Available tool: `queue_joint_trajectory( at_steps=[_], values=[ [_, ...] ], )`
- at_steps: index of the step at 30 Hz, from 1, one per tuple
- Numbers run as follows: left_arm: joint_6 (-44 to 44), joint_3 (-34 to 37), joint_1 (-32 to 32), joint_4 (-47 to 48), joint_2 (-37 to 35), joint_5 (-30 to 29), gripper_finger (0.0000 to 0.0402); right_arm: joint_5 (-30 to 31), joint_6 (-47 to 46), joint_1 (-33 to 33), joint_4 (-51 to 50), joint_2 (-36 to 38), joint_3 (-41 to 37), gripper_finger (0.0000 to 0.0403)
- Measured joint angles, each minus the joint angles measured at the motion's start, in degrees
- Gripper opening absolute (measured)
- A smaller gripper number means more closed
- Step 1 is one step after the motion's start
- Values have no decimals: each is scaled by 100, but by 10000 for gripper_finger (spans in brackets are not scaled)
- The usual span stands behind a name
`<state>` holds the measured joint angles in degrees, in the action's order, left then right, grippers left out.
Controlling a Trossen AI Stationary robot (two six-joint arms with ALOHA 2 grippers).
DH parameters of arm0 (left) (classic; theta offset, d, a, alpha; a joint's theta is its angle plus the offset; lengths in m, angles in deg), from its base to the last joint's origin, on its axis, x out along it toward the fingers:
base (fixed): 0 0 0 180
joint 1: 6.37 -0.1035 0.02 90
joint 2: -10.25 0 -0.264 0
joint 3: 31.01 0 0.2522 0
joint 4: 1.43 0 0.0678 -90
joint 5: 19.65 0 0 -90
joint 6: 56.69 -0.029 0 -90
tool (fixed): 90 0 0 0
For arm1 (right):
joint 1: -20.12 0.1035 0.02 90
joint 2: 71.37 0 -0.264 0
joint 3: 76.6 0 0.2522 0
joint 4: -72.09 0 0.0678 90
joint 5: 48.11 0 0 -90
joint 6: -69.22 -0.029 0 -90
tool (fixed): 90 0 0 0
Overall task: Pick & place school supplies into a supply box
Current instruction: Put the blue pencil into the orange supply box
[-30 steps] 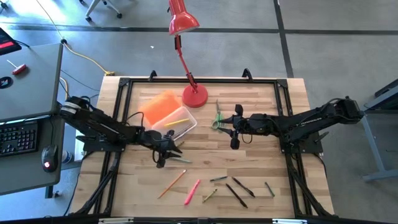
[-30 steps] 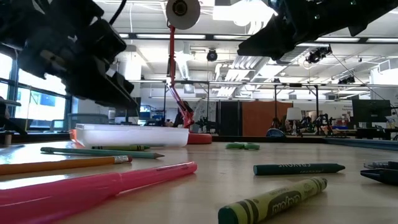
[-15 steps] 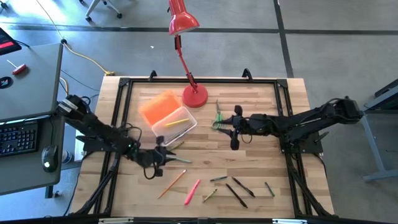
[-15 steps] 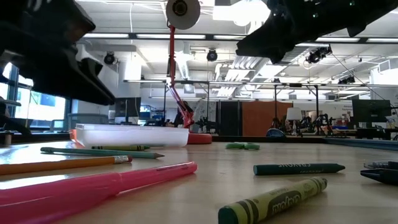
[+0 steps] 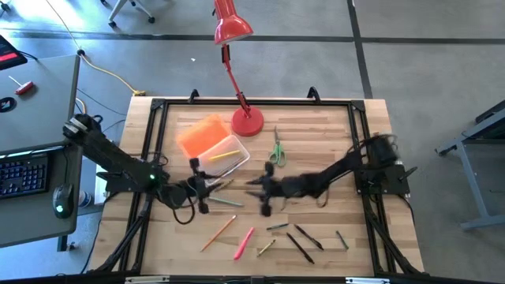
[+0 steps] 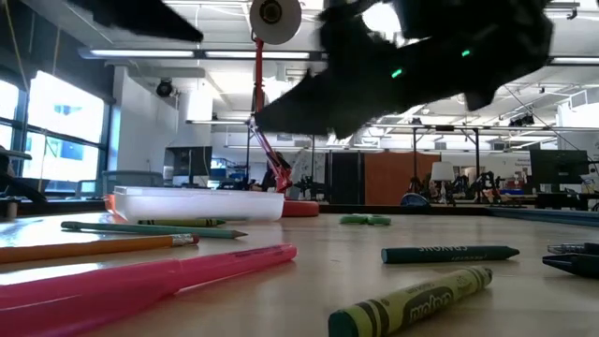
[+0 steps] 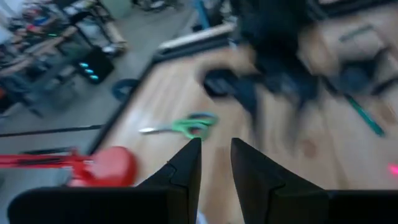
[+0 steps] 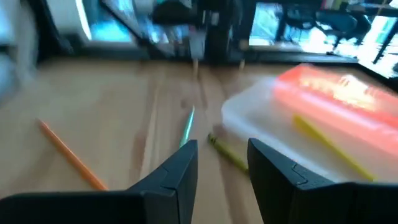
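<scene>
The wooden worktop (image 5: pixel 331 134) carries a red lamp (image 5: pixel 246 121) beside the clear supply box (image 5: pixel 222 157), whose orange lid (image 5: pixel 203 134) leans off one side (a yellow pencil lies inside). Green scissors (image 5: pixel 275 150) lie nearby, pens scattered toward the front. The left gripper (image 5: pixel 199 186) hovers just before the box, the right gripper (image 5: pixel 263 192) mid-worktop; both have fingers parted, holding nothing.

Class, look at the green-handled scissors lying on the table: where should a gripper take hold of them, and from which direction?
Probably at the narrow neck of the green-handled scissors, between loops and blades. They lie flat and closed, pointing toward the back edge of the worktop, so come straight down, with the fingers closing across that neck.
</scene>
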<state>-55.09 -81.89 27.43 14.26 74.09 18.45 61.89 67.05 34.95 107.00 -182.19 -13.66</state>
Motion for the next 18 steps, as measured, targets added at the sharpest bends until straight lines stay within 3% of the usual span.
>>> queue_joint_trajectory(
  at_steps=[2,9,18],
  values=[
    [6,-163,0,345,-324,-229,117,363,74,118,-487,-551,668,119],
    [18,-265,12,582,-1104,-246,117,309,-66,202,-1705,-1622,2417,119],
    [30,-263,39,743,-1332,-115,117,324,-561,206,-1851,-2161,2830,119]
  ],
)
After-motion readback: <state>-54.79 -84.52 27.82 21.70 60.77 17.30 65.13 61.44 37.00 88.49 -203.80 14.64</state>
